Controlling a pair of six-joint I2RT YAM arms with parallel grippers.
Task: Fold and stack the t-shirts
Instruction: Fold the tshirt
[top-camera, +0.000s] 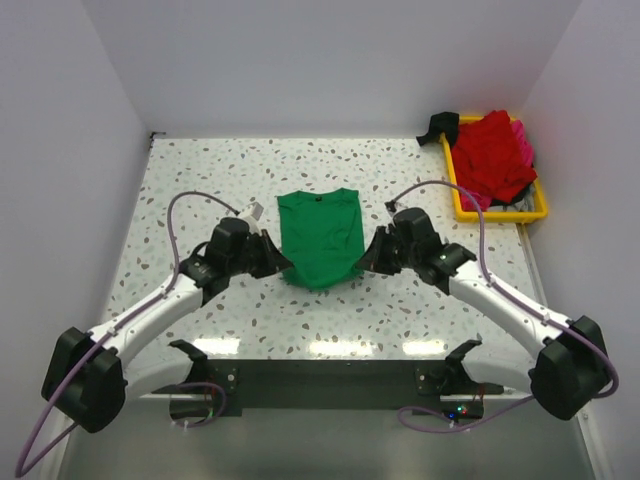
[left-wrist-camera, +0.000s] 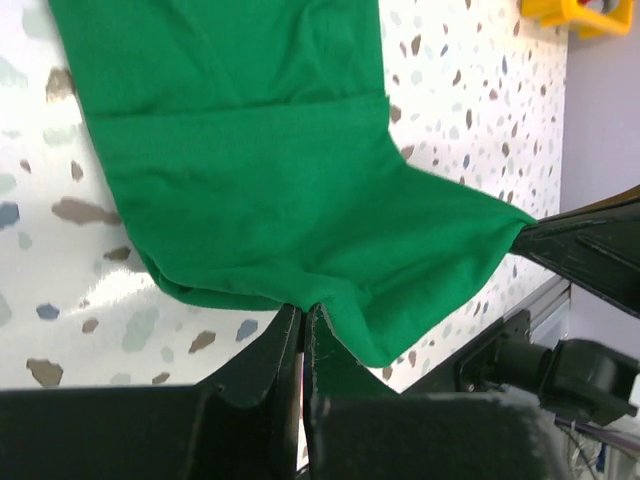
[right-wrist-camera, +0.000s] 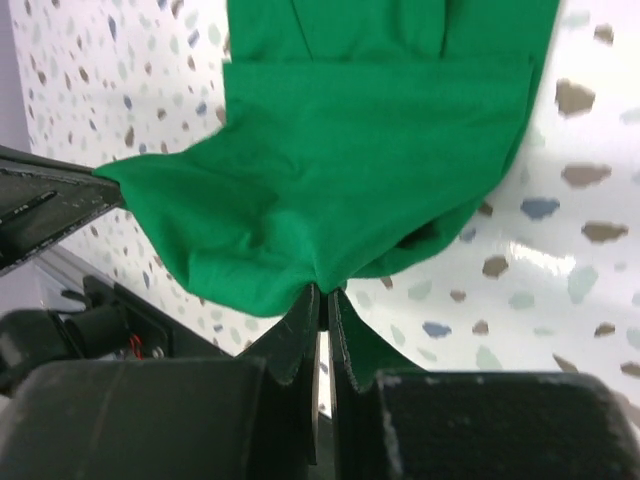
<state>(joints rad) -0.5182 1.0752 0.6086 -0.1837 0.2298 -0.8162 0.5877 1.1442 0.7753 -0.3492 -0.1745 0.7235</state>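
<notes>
A bright green t-shirt (top-camera: 320, 235) lies in the middle of the table, folded into a broad rectangle with its collar at the far end. Its near end is lifted off the table. My left gripper (top-camera: 284, 264) is shut on the near left corner of the green t-shirt (left-wrist-camera: 270, 190), cloth bunched at the fingertips. My right gripper (top-camera: 362, 262) is shut on the near right corner of the same green t-shirt (right-wrist-camera: 370, 150). Red and pink t-shirts (top-camera: 493, 155) are heaped in the tray at the back right.
A yellow plastic tray (top-camera: 498, 213) stands at the far right edge, with a black cloth (top-camera: 438, 126) hanging over its far corner. The speckled table (top-camera: 200, 180) is walled on three sides. Both arm bases sit at the near edge.
</notes>
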